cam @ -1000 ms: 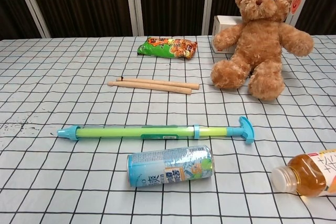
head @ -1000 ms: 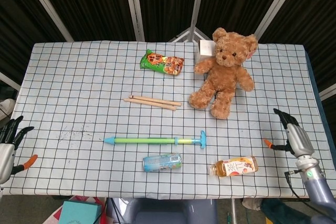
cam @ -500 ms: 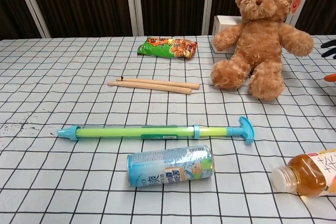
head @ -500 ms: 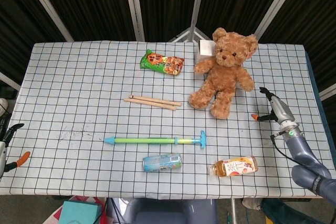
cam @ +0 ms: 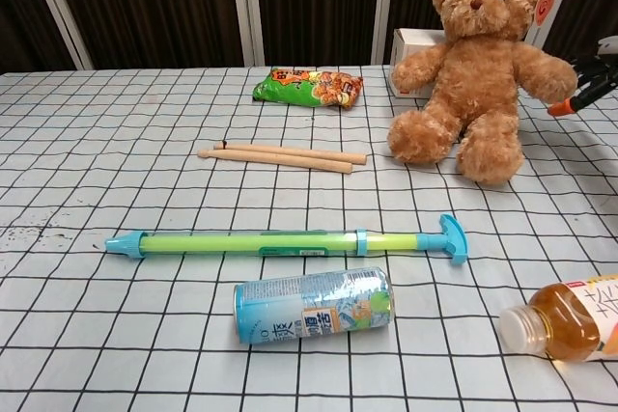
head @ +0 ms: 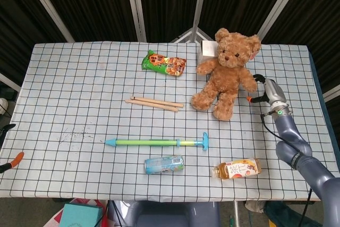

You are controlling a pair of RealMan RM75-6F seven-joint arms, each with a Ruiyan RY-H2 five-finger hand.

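Observation:
A brown teddy bear (head: 226, 73) (cam: 483, 65) sits at the far right of the checked table. My right hand (head: 265, 90) (cam: 591, 78) hovers just beside the bear's outstretched arm, fingers apart and nothing in them; its dark fingertips are the part nearest the bear. I cannot tell whether they touch the fur. My left hand (head: 10, 158) shows only as a dark fingertip and an orange tip at the left edge of the head view, off the table, apart and holding nothing.
A white box (head: 207, 49) stands behind the bear. A green snack bag (head: 163, 62) and two wooden sticks (head: 154, 103) lie mid-table. Nearer the front lie a green-blue pump toy (head: 156, 142), a can (head: 164, 164) on its side and a tea bottle (head: 237, 169).
My right hand has travelled from the table's near right edge away towards the bear's side. My left hand has slid further off the left edge.

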